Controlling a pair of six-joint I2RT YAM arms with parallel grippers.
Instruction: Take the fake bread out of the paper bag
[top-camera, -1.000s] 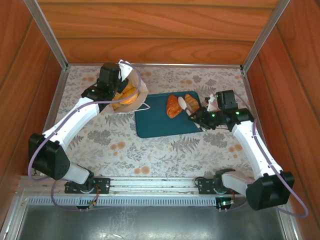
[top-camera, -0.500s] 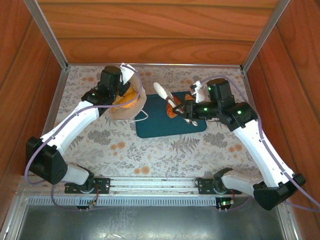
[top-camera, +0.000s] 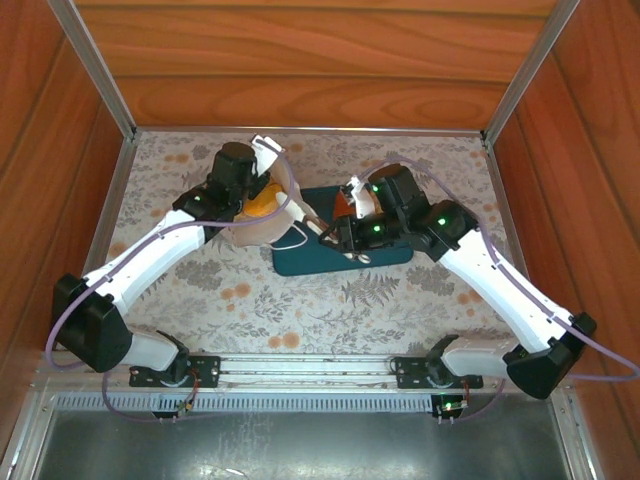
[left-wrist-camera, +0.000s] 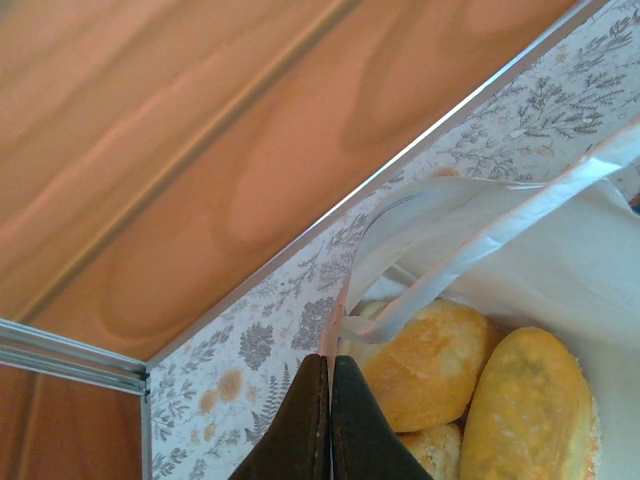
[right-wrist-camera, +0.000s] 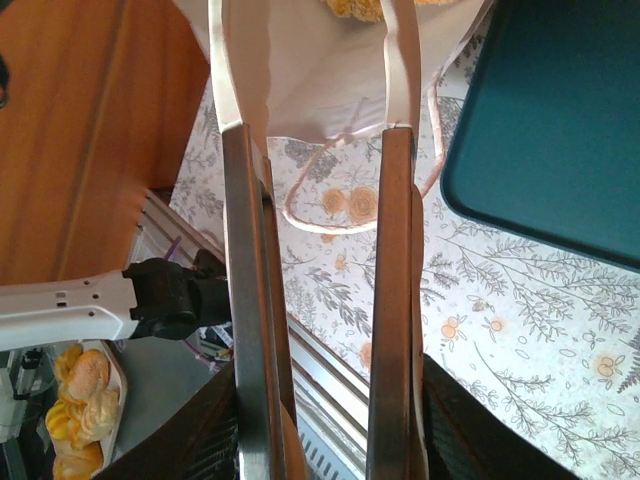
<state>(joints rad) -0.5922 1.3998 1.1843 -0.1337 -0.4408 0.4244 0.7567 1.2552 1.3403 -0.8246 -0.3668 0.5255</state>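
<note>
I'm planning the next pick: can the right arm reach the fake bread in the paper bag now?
Probably yes: the left fingers pinch the paper bag open by its rim, and the right fingers, spread and empty, face the fake bread unobstructed.

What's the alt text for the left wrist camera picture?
The left claw is pinched shut on the rim of a white paper bag holding golden toy bread rolls. Behind are a floral tablecloth and a wooden wall.

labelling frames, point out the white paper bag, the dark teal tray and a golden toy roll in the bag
white paper bag (left-wrist-camera: 590, 270), left wrist view, its inner wall
dark teal rectangular tray (right-wrist-camera: 560, 100), right wrist view, its bare floor
glossy golden oval toy roll (left-wrist-camera: 525, 410), left wrist view, its top surface
</note>
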